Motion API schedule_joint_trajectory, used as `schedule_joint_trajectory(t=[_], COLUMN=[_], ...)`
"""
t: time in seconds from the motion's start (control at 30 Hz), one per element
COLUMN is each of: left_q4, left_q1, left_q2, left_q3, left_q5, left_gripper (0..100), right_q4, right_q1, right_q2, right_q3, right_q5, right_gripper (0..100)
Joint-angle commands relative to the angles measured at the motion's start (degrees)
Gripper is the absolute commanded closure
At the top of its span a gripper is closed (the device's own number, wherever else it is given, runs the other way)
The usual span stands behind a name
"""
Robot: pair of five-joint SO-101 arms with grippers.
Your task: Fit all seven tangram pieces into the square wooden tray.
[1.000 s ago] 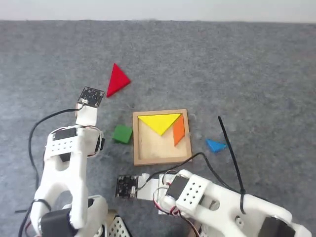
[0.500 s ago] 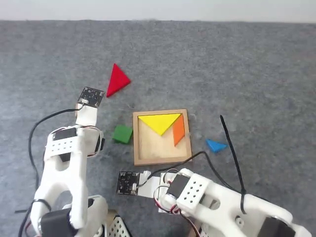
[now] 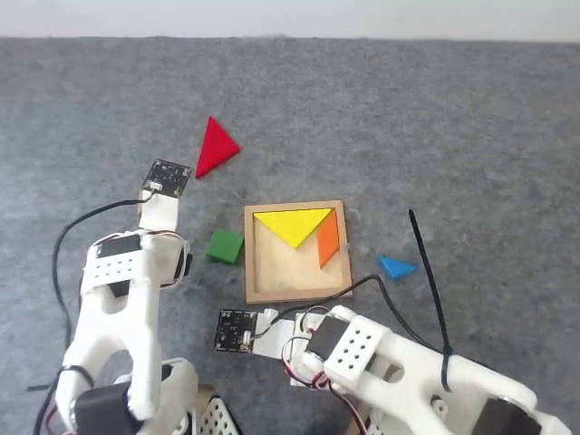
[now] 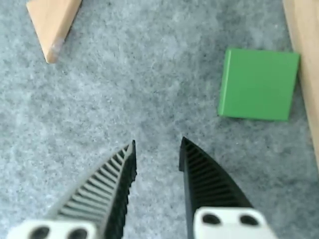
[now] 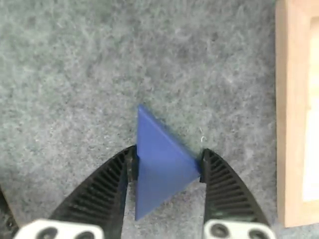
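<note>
Blue triangle is clamped in the right hand; the left hand hangs parted near the green square.

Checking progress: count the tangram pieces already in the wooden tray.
2: a yellow triangle along the tray wall's far edge, and an orange piece against its right side. None seems hidden.

Tangram scene cropped
The square wooden tray runs off both wrist views' edges; a pale wood-coloured pointed piece is cut short, its shape unclear. From above, the right gripper and its clamped blue triangular piece lie under that arm's wrist.
</note>
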Motion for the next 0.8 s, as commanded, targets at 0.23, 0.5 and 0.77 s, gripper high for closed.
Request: schedule_joint_trajectory(t=[0.23,0.5,0.77], left_q4=[-0.44,-0.44,-0.44], left_q1=[-0.35,-0.35,-0.35], left_q2=[-0.09,-0.09,-0.44], left_q3=[0.04,0.04,0.66], left_q5=[-0.44,-0.44,-0.53], left_gripper=[86,86,86], right_q4=[11.82,12.79,0.04], right_q1=[4.97,15.6,24.13], right_q2=[-0.31,0.31,2.68], right_q3=[-14.15,-25.14,-23.91], right_q5=[-5.27,-18.55,-32.79], right_gripper=[87.6,87.6,87.6])
